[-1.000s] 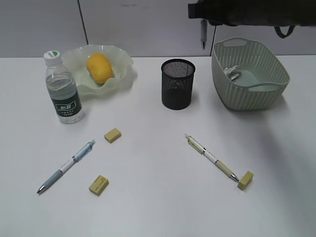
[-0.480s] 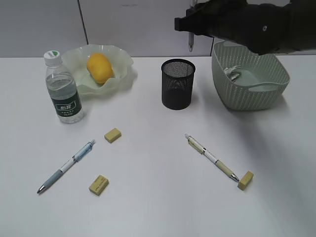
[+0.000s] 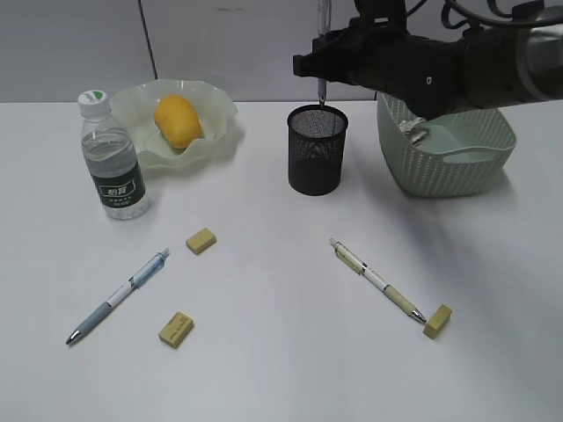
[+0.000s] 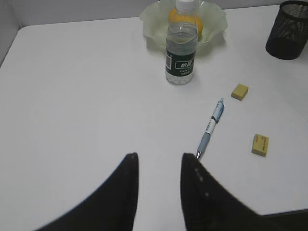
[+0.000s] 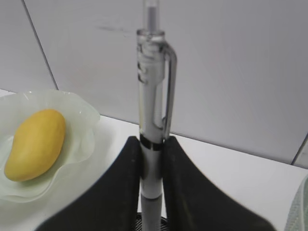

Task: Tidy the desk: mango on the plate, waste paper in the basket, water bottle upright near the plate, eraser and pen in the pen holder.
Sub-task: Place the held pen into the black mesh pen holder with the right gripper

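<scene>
My right gripper [image 3: 321, 69] is shut on a clear-and-white pen [image 3: 323, 22], upright, with its tip at the rim of the black mesh pen holder [image 3: 317, 154]. The right wrist view shows the pen [image 5: 153, 96] clamped between the jaws [image 5: 151, 147]. The mango [image 3: 178, 120] lies on the ruffled plate [image 3: 222, 110]. The water bottle [image 3: 112, 158] stands upright beside the plate. The waste paper [image 3: 413, 129] lies in the basket [image 3: 457, 163]. My left gripper [image 4: 159, 161] is open and empty above the desk [image 4: 72, 96].
On the desk lie a blue-grey pen [image 3: 119, 294], a yellow-and-white pen [image 3: 376, 280] and three yellow erasers: one mid-left [image 3: 201, 240], one front left [image 3: 176, 329], one by the yellow pen's tip [image 3: 437, 320]. A grey wall stands behind.
My right arm has moved left and down with the pen, from above the basket's near corner to over the pen holder. Nothing on the desk has moved.
</scene>
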You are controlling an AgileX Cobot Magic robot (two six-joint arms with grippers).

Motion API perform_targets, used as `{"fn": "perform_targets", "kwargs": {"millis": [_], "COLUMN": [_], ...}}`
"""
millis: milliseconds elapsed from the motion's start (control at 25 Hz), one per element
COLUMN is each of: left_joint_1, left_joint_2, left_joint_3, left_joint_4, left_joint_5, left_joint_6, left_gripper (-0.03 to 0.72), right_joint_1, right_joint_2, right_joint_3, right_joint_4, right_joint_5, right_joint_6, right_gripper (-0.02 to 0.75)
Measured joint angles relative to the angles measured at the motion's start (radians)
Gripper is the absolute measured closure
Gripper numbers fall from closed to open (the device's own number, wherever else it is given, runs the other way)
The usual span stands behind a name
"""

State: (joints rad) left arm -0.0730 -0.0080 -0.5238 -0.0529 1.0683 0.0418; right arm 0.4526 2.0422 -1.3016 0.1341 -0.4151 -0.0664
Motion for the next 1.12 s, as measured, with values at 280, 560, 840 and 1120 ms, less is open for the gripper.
{"fn": "perform_targets", "kwargs": {"millis": [280,560,840,1120], "left_joint_1": [0.000,0.000,0.000,0.000], "left_joint_2": [0.000,0.000,0.000,0.000], "left_joint_3": [0.000,0.000,0.000,0.000], "left_joint_4": [0.000,0.000,0.000,0.000], "left_joint_5": [0.000,0.000,0.000,0.000], "left_joint_6": [0.000,0.000,0.000,0.000], "left_gripper": [0.455,0.455,0.455,0.455], "right_joint_1": [0.000,0.000,0.000,0.000], "right_joint_2": [0.047,0.074,0.084,0.084], "right_joint_3": [-0.005,-0.006,-0.006,-0.007], "right_joint_4": [-0.042,-0.043,-0.043,-0.044], "right_joint_5": [0.001,0.014,0.052,0.162], "right_joint_6": [0.028,0.030,0.031,0.032], "right_gripper": [0.620,0.620,0.583,0.410]}}
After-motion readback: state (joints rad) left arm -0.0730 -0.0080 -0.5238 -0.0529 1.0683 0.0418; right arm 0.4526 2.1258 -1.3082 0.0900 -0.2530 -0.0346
